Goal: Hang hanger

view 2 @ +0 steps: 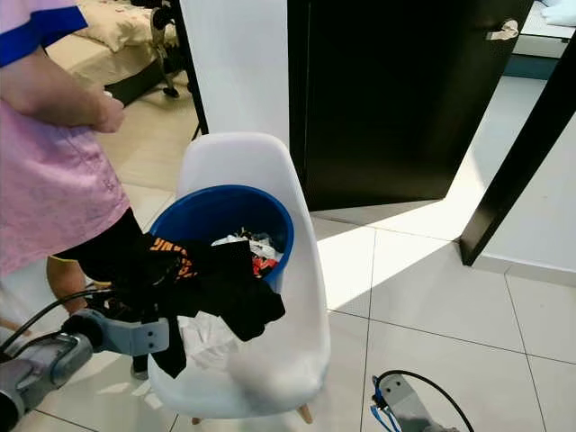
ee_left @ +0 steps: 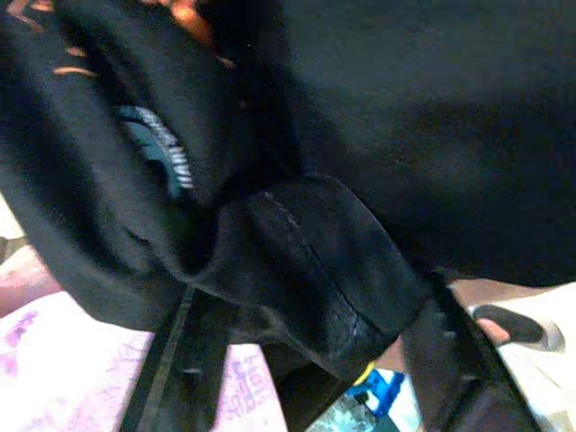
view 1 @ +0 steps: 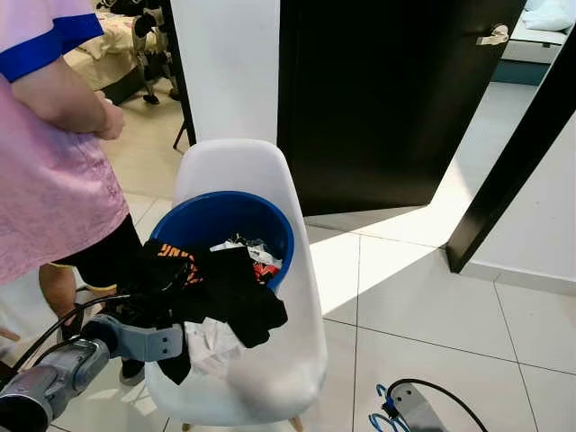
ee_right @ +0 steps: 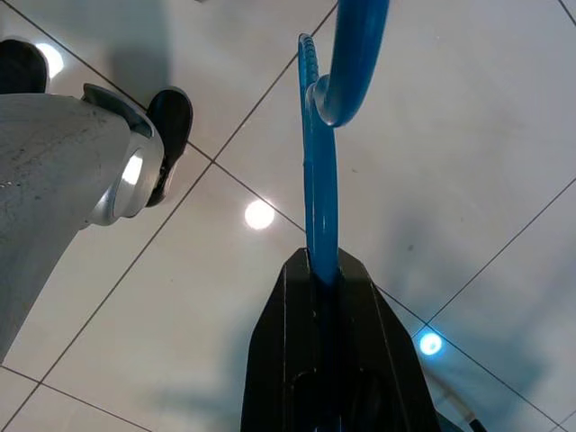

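Note:
A black garment with orange print hangs over the front rim of a blue basket that stands on a white chair. My left gripper reaches in from the lower left and is open around the garment, its fingers buried in the cloth. In the left wrist view the black fabric bunches between the two fingers. My right gripper stays low at the bottom right, shut on a blue plastic hanger whose hook curves away above the floor tiles. Bits of the blue hanger show beside the right wrist.
A person in a pink shirt stands close on the left of the chair. More clothes lie inside the basket. Behind the chair are a white wall panel and a dark door. Sunlit tiled floor lies open to the right.

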Controlling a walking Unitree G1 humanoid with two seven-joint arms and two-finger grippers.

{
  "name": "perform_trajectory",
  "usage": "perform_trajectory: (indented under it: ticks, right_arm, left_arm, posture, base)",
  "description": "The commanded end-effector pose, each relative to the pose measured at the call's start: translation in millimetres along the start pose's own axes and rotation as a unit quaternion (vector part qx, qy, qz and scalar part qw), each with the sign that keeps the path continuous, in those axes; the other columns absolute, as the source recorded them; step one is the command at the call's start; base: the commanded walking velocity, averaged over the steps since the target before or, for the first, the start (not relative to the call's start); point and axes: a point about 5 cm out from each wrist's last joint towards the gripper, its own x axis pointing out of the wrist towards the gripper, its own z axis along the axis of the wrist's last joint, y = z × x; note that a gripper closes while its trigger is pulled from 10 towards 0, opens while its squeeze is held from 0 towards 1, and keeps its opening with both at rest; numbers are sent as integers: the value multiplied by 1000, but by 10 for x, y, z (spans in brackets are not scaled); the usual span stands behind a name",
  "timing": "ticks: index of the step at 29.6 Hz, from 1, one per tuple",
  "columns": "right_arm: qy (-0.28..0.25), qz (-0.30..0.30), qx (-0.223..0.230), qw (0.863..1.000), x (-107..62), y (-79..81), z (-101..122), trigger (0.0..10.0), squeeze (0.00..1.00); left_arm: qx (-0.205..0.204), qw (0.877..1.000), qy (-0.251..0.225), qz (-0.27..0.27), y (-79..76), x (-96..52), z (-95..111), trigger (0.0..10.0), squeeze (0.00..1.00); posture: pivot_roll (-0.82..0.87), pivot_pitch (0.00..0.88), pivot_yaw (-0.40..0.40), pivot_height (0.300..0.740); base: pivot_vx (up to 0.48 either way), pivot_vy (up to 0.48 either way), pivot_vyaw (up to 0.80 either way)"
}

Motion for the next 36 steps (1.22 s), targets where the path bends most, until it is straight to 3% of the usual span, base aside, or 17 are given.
perform_trajectory:
  ticks: [1, 6, 12, 14, 16, 19, 20, 21, 22, 23, 24, 26, 27, 29, 32, 35, 36]
  right_arm:
    - [5, 5, -10, 1000, 1, 14, -31, 10000, 0]
    - [4, 6, -9, 1000, 1, 16, -29, 10000, 0]
    - [3, 8, -9, 1000, 3, 23, -22, 10000, 0]
    - [2, 8, -9, 1000, 3, 23, -21, 10000, 0]
    - [2, 8, -9, 1000, 3, 23, -20, 10000, 0]
    - [2, 8, -10, 1000, 3, 24, -17, 10000, 0]
    - [2, 8, -10, 1000, 4, 26, -12, 10000, 0]
    - [2, 8, -10, 1000, 4, 26, -12, 10000, 0]
    - [1, 7, -9, 1000, 5, 29, -7, 10000, 0]
    - [0, 6, -9, 1000, 6, 31, -2, 10000, 0]
    - [0, 6, -9, 1000, 6, 31, -2, 10000, 0]
    - [-2, 4, -6, 1000, 8, 35, 8, 10000, 0]
    - [-2, 4, -6, 1000, 8, 35, 8, 10000, 0]
    - [-9, -10, -8, 1000, 7, 18, 27, 10000, 0]
    - [-12, -16, -7, 1000, 6, 9, 33, 10000, 0]
    - [-16, -25, -2, 1000, 6, 1, 43, 10000, 0]
    - [-17, -26, -2, 1000, 6, 0, 49, 10000, 0]
  left_arm:
    - [3, 1000, 2, 8, 30, 1, -34, 0, 0]
    - [4, 1000, 0, 16, 65, 14, -42, 0, 0]
    - [-9, 999, -14, 52, 297, 78, -33, 353, 0]
    - [-51, 996, 2, 72, 492, 106, -81, 1647, 0]
    - [-86, 993, 10, 81, 595, 119, -105, 1843, 0]
    - [-124, 988, 10, 89, 698, 131, -109, 1765, 0]
    - [-191, 977, -6, 92, 850, 147, -67, 1098, 0]
    - [-191, 977, -6, 92, 850, 147, -67, 1098, 0]
    - [-258, 961, -48, 84, 1007, 143, 32, 2549, 0]
    - [-329, 936, -109, 61, 1200, 93, 176, 2745, 0]
    - [-329, 936, -109, 61, 1200, 93, 176, 2745, 0]
    - [-393, 892, -225, 15, 1519, -75, 443, 3647, 0]
    - [-393, 892, -225, 15, 1519, -75, 443, 3647, 0]
    - [-402, 868, -290, 14, 1855, -226, 557, 6980, 0]
    - [-406, 859, -313, 18, 1981, -285, 589, 8000, 0]
    - [-416, 822, -389, 17, 2270, -495, 695, 8706, 0]
    - [-419, 803, -424, 12, 2386, -603, 739, 10000, 0]
  posture:
    - [-73, 71, -27, 740]
    - [-73, 71, -27, 740]
    - [-71, 68, -23, 740]
    - [-64, 63, -25, 740]
    - [-61, 59, -25, 740]
    - [-58, 56, -25, 740]
    - [-55, 47, -23, 740]
    - [-55, 47, -23, 740]
    - [-51, 37, -22, 740]
    - [-48, 30, -21, 740]
    - [-48, 30, -21, 740]
    - [-45, 21, -19, 740]
    - [-45, 21, -19, 740]
    - [-35, 3, -22, 740]
    - [-35, 1, -22, 740]
    - [-35, 0, -20, 740]
    - [-35, 0, -17, 740]
  base:
    - [0, 0, 0]
    - [0, 0, 0]
    - [0, 0, 0]
    - [0, 0, 0]
    - [0, 0, 0]
    - [0, 0, 0]
    - [0, 0, 0]
    - [0, 0, 0]
    - [0, 0, 0]
    - [0, 0, 0]
    - [0, 0, 0]
    - [0, 0, 0]
    - [0, 0, 0]
    - [0, 0, 0]
    - [0, 0, 0]
    - [0, 0, 0]
    - [0, 0, 0]
